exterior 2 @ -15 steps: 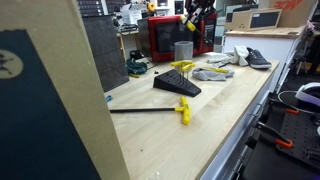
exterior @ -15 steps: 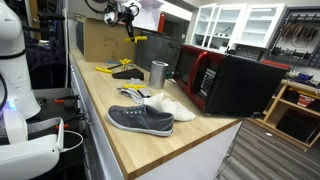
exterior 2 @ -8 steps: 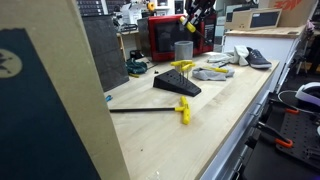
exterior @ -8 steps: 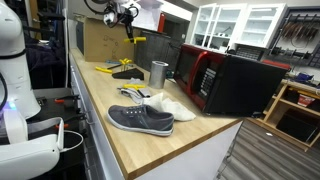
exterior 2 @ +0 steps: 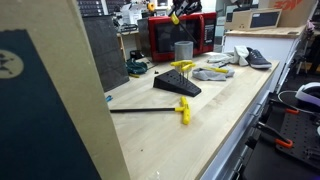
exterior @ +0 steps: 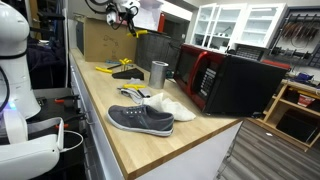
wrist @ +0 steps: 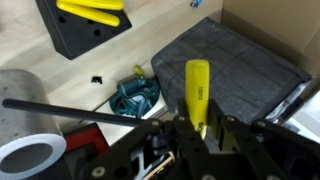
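Observation:
My gripper (wrist: 198, 135) is shut on a yellow tool handle (wrist: 197, 90) that sticks out ahead of the jaws. In both exterior views the gripper (exterior: 128, 14) (exterior 2: 178, 10) hangs high above the far end of the wooden counter (exterior: 120, 140), with the yellow tool (exterior: 140, 33) (exterior 2: 174, 18) in it. Below it in the wrist view lie a black tool holder (wrist: 85, 25) with yellow tools, a metal cup (wrist: 30, 130), a teal object (wrist: 135, 98) and a dark grey fabric bin.
A grey shoe (exterior: 140, 119) and a white cloth (exterior: 165, 104) lie on the counter near its front. A red and black microwave (exterior: 225, 80) stands beside the cup (exterior: 159, 73). A cardboard box (exterior: 100, 40) stands at the far end. A black rod with a yellow end (exterior 2: 150, 110) lies on the counter.
My gripper has swung sideways and slightly up with the yellow tool in it. Nothing on the counter has moved.

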`<state>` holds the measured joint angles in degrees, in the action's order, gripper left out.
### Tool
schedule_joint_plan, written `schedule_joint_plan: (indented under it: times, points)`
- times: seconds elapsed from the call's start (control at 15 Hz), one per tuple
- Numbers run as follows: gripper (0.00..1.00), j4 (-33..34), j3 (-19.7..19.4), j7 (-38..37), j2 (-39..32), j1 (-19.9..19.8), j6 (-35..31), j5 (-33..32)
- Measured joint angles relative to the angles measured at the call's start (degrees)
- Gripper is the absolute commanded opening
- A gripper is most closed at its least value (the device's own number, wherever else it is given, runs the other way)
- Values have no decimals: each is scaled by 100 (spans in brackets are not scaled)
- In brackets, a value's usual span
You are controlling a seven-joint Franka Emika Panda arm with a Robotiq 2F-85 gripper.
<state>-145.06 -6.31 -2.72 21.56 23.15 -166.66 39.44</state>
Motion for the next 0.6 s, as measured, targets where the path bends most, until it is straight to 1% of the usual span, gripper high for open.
schedule_joint_plan:
  times: [0.2, 0.6]
  points:
    - [6, 435, -553, 381, -148, 524, -239, 612]
    - [6, 1147, -1730, 1342, -291, 1420, -269, 1694]
